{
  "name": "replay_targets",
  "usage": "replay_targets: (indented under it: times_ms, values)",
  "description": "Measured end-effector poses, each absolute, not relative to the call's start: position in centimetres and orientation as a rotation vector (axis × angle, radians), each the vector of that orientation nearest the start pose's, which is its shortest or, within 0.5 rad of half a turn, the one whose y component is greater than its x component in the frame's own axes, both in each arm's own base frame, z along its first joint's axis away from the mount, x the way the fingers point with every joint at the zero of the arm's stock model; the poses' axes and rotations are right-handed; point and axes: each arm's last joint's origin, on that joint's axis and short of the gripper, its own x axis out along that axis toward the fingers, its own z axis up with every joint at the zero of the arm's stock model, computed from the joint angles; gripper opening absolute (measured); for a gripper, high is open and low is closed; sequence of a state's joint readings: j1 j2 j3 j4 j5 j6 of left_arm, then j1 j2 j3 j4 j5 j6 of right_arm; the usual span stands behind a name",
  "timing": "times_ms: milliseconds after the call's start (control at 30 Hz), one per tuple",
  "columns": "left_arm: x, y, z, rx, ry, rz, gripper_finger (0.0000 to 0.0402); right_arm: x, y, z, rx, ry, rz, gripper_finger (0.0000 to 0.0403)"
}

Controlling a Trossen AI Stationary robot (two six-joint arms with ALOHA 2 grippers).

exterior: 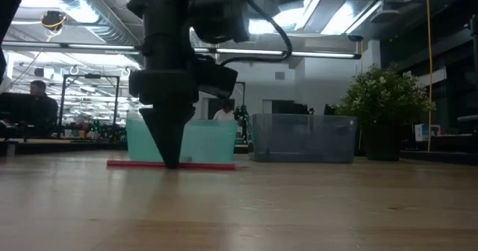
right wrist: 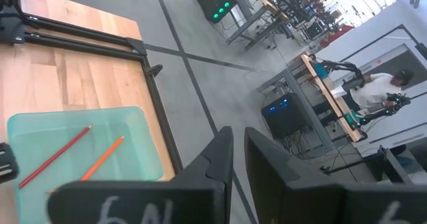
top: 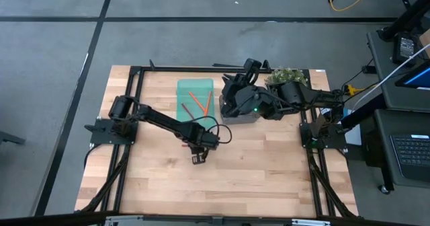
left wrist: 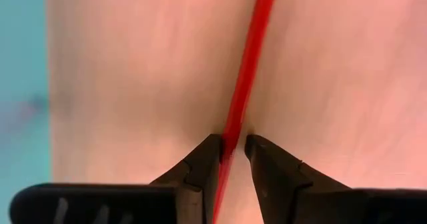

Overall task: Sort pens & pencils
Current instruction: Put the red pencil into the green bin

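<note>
A red pencil (exterior: pixel 209 165) lies flat on the wooden table in front of the green tray (exterior: pixel 213 143). My left gripper (top: pixel 199 159) points straight down onto it, its two fingertips on either side of the pencil (left wrist: pixel 250 57). The green tray (top: pixel 195 85) at the table's far middle holds two orange pencils (right wrist: pixel 103 159) and a red one (right wrist: pixel 53 159). My right gripper (top: pixel 227 85) hangs raised beside the tray, over the grey bin (top: pixel 242 118), its fingers almost together with nothing between them (right wrist: pixel 238 151). No pens show. My left gripper straddles the red pencil's shaft (left wrist: pixel 235 127) with its two fingertips (left wrist: pixel 210 151). The fingers come from above, pointing down, and lie across the pencil. In the low view the pencil lies level on the table under the gripper (exterior: pixel 172 161), with about equal lengths to the left and right.
A clear grey bin (exterior: pixel 302 137) stands to the right of the green tray. A potted plant (top: pixel 285 74) sits at the far right corner. A black frame (top: pixel 134 71) runs around the table's edges. People (exterior: pixel 36 94) show in the room behind.
</note>
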State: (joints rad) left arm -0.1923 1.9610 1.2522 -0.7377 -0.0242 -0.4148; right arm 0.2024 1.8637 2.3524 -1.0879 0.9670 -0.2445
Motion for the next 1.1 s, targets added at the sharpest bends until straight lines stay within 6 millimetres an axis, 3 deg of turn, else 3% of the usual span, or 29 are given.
replay_targets:
  times_ms: [367, 867, 1100]
  values:
    - [35.0, -8.1, 13.9, -0.2, 1.422, 0.156, 0.0081, 35.2, 4.8, 47.7, -0.567, 0.605, -0.68, 0.0042]
    - [35.0, -8.1, 13.9, -0.192, 1.425, 0.164, 0.0016, 35.2, 4.8, 47.7, -0.567, 0.604, -0.68, 0.0042]
    - [35.6, -8.3, 14.6, -0.171, 1.423, 0.151, 0.0015, 35.2, 4.8, 47.7, -0.567, 0.604, -0.68, 0.0042]
